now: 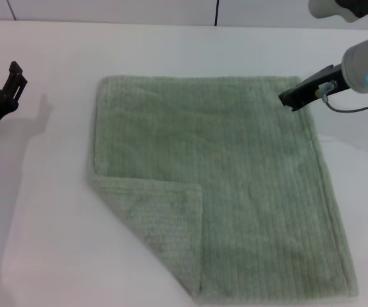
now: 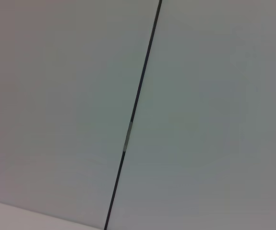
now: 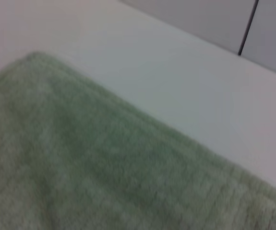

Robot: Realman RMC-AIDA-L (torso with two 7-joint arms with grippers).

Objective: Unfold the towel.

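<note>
On the white table the large pale sage-green ribbed terry towel lies flat, its near-left corner folded over. The black right gripper hovers at the towel's far-right corner; its opening cannot be told. The black left gripper sits well left, open.

The towel lies spread on the worktop, its near-left corner folded over. The right hand is at its far-right corner; the left hand sits far left.

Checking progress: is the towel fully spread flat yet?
Not quite. The towel lies mostly flat, but its near-left corner is folded over onto it.
</note>
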